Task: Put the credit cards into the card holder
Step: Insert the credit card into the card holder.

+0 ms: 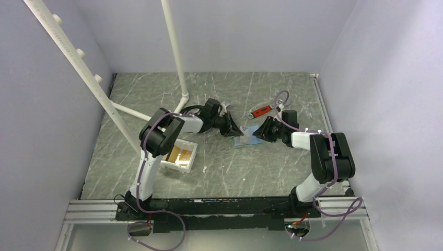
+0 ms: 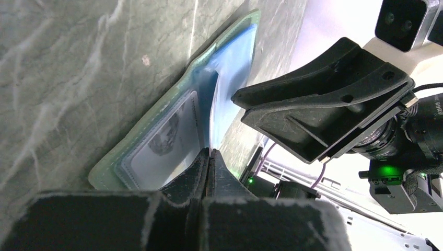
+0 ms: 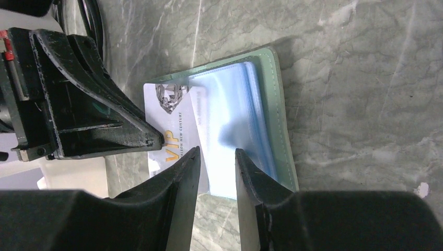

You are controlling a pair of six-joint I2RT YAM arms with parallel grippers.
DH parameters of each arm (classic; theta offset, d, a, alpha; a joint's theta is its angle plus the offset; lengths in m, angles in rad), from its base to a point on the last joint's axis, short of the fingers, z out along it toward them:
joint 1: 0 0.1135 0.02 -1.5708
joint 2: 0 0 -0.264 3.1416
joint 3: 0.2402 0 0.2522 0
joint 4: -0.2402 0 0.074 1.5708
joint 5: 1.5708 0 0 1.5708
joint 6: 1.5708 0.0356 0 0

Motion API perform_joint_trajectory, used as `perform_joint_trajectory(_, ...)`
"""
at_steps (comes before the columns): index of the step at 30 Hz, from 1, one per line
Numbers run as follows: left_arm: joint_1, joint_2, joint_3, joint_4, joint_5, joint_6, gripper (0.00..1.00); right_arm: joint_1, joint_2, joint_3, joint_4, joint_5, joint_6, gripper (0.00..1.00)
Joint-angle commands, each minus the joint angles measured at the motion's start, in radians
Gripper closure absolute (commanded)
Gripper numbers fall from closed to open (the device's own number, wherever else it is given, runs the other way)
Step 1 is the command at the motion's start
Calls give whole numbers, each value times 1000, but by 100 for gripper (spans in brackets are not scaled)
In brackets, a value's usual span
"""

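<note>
Waiting in the white tray (image 1: pixel 194 154) on the left are gold credit cards (image 1: pixel 175 153). The left gripper (image 2: pixel 209 152), jaws shut, noses a white VIP card (image 3: pixel 168 112) into the open card holder (image 3: pixel 280 115) lying mid-table. The right gripper (image 3: pixel 215 157), half-spread, straddles the blue pockets (image 3: pixel 232 104), apparently to hold them apart.

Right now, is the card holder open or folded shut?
Open. The card holder lies spread on the table, its blue pockets exposed, with a white VIP card showing on one side.
</note>
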Motion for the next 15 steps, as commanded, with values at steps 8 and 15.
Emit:
perform_joint_trajectory(8, -7, -23, -107, 189, -123, -84, 100, -11, -47, 1, -75, 59, -20, 63)
perform_joint_trajectory(15, -9, 0, -113, 253, -121, -122, 100, -19, -34, -28, -72, 49, -17, 64)
